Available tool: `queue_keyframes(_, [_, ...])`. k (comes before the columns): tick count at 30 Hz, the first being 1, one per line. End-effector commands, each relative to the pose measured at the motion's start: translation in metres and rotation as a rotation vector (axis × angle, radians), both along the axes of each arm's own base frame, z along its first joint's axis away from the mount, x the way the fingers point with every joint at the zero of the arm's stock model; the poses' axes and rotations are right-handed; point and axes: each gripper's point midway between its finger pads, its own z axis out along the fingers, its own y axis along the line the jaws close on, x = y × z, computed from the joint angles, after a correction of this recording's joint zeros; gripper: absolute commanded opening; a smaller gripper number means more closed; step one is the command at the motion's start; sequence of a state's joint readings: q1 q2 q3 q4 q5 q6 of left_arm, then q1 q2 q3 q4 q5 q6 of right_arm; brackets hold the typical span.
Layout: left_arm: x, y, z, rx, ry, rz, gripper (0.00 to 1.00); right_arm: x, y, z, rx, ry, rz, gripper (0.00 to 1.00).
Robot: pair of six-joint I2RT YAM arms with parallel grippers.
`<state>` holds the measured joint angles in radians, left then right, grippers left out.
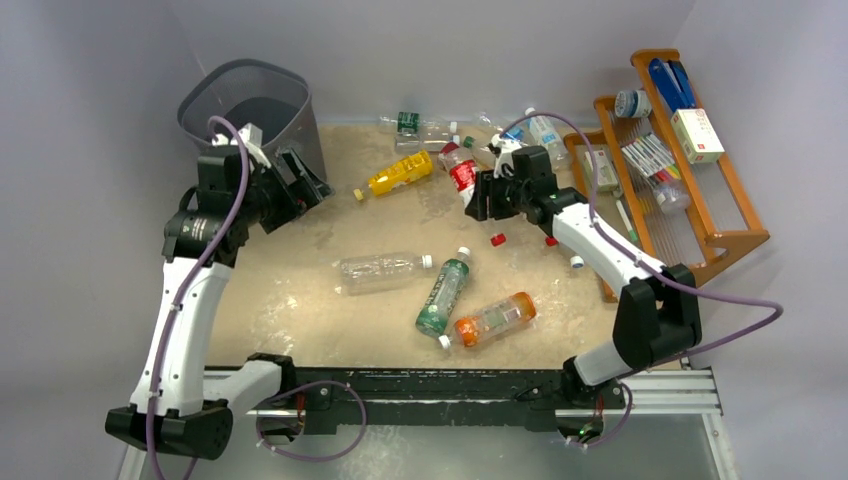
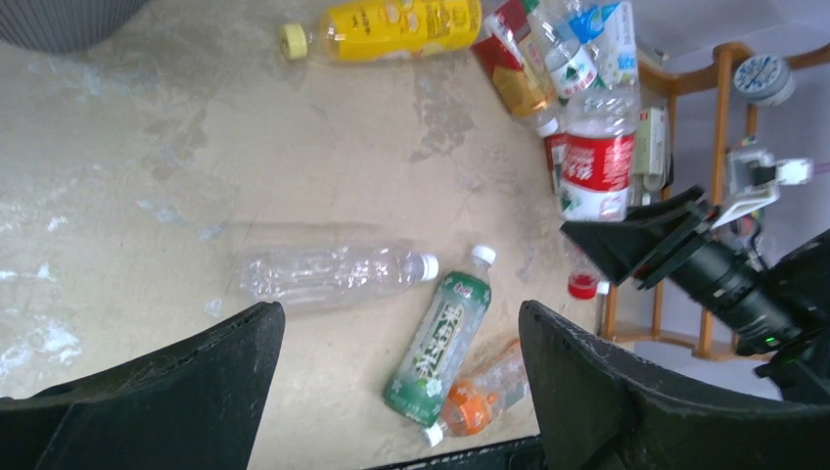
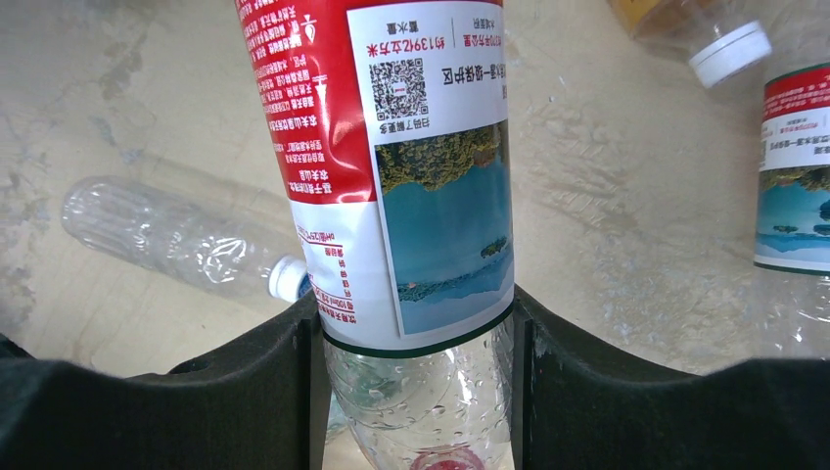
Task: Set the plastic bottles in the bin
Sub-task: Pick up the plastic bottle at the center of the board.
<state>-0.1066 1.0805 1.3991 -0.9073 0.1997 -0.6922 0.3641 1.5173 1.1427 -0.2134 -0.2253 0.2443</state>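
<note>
The dark grey bin [image 1: 245, 100] stands at the back left. My left gripper [image 1: 303, 186] hangs open and empty just right of the bin, above the table; its wrist view [image 2: 399, 318] looks down on a clear bottle [image 2: 328, 274], a green-labelled bottle [image 2: 440, 338] and an orange bottle [image 2: 475, 397]. My right gripper [image 1: 482, 196] is shut on a clear bottle with a red and white label [image 3: 401, 176], gripping its clear part below the label [image 3: 416, 328]. A yellow bottle [image 1: 400, 173] and several more bottles lie at the back of the table.
The orange wooden rack [image 1: 700, 215] with boxes and pens stands at the right, close behind the right arm. Bottle caps can be seen: red [image 1: 497, 239], yellow [image 1: 358, 194], white [image 1: 577, 262]. The clear [image 1: 385, 268], green [image 1: 443, 292] and orange [image 1: 492, 318] bottles lie mid-table.
</note>
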Motion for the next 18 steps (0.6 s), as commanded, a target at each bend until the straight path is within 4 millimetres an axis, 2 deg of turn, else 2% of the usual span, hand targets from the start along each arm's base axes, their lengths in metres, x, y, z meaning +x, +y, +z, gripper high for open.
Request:
queue_keyframes(1, [-0.009, -0.013, -0.018, -0.04, -0.014, -0.066, 0.9, 0.006, 0.003, 0.048, 0.059, -0.112, -0.015, 0.47])
queue_keyframes(5, [-0.013, -0.009, -0.03, -0.029, -0.032, -0.05, 0.9, -0.006, 0.003, 0.047, 0.079, -0.086, -0.017, 0.47])
queue_keyframes(8, [-0.015, -0.021, -0.032, -0.116, -0.067, -0.068, 0.9, -0.02, 0.012, 0.057, 0.141, -0.081, 0.031, 0.46])
queue_keyframes(10, [-0.014, -0.025, -0.023, -0.158, -0.103, -0.068, 0.9, -0.031, 0.018, 0.067, 0.188, -0.082, 0.064, 0.46])
queue_keyframes(14, [-0.014, -0.031, 0.008, -0.216, -0.182, -0.087, 0.9, -0.056, 0.039, 0.084, 0.272, -0.072, 0.173, 0.47])
queue_keyframes(18, [-0.017, -0.034, 0.028, -0.241, -0.252, -0.102, 0.9, -0.083, 0.067, 0.085, 0.299, -0.046, 0.286, 0.46])
